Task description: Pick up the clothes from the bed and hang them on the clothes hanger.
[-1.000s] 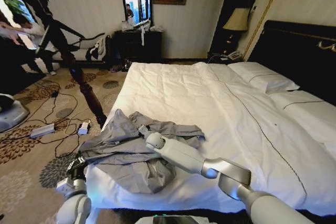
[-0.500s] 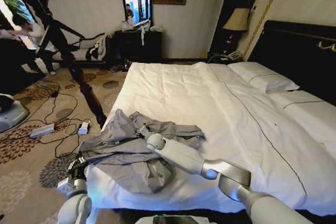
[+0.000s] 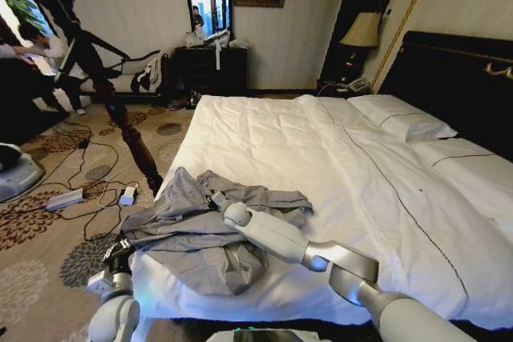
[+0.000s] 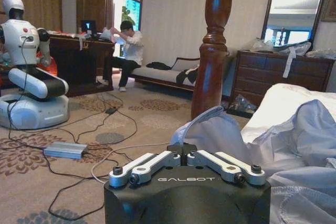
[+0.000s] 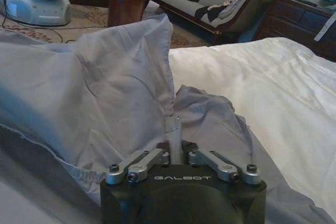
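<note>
Right gripper (image 5: 176, 129) stretched toward 10 o'clock over bed (image 3: 337, 166), pinched onto grey-blue shirt (image 3: 188, 234). Left gripper (image 4: 182, 150) low at bed's corner, fingers closed on shirt's edge.

Before us stands the bed (image 3: 321, 150), its white duvet spread flat up to a tall black headboard (image 3: 449, 78). On the duvet near the foot corner on our left lies the crumpled grey-blue shirt (image 3: 192, 230); two white pillows (image 3: 401, 122) with dark piping rest at the headboard.
</note>
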### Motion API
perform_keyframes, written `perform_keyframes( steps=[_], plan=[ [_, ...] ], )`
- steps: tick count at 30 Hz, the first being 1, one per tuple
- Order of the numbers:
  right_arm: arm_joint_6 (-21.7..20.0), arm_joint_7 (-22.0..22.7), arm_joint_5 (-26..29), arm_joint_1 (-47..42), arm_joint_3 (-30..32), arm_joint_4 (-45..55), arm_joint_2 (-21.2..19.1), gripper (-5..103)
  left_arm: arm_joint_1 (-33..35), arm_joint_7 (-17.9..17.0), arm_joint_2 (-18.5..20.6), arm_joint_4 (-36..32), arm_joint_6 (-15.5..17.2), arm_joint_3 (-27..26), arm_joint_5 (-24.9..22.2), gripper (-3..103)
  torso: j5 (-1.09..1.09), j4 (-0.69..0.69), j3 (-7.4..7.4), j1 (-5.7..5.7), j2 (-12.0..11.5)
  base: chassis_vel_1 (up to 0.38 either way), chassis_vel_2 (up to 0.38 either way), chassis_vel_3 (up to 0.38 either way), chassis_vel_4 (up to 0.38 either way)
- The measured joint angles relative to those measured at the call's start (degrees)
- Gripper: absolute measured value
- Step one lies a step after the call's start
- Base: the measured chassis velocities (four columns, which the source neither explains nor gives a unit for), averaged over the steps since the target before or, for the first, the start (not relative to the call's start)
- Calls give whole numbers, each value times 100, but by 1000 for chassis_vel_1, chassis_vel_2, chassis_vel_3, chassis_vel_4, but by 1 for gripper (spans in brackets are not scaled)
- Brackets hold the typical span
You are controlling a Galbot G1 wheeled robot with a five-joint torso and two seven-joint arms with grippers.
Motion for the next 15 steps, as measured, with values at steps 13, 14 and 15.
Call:
perform_keyframes(
  steps=[13,14,15],
  plan=[
    [990,-670,214,26,228,79,-187,0,6,14,105,-121,-77,-14,-121,0,0,0,1,0,0,0,0,0,0],
    [1155,-771,409,52,316,275,-262,0,4,43,154,-178,-103,-19,-180,0,0,0,1,0,0,0,0,0,0],
    [1291,-839,747,82,406,547,-362,0,-2,89,223,-250,-133,-22,-250,0,0,1,1,0,-1,0,0,0,0]
  ],
)
